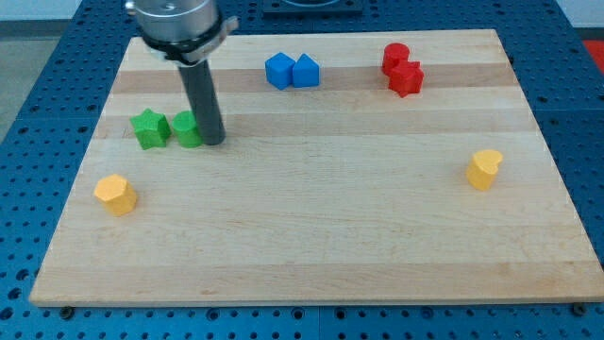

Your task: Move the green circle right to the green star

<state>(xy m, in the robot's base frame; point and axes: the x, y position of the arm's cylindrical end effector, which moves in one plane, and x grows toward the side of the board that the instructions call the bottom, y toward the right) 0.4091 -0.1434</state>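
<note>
The wooden board (311, 236) fills the view, and its front edge at the view's bottom lies nearest the camera; it rests on a blue perforated table (28, 113). No brand, label or writing can be read anywhere on it.

The arm's grey metal head (176, 21) enters at the view's top left, and the dark rod (202, 94) drops straight down from it. There is no claw on this arm, so nothing spreads or pinches; the rod simply ends in my tip (212, 142), which sits on the board.

The green circle (187, 129) lies in the board's left part, touching or just short of the left side of my tip, and partly hidden by the rod. Being round, it shows no long axis and no pointing direction. The green star (149, 128) sits just beside the circle on the view's left, so close that I cannot tell whether they touch; where its arms point is too small to make out.

Two blue blocks sit touching near the top centre: a blue cube (278, 70) and a blue pointed block (306, 70). A red cylinder (395, 57) and a red block (407, 78) sit together at the top right. A yellow block (116, 195) lies at the lower left, and a yellow heart-like block (484, 169) lies well apart at the right.
</note>
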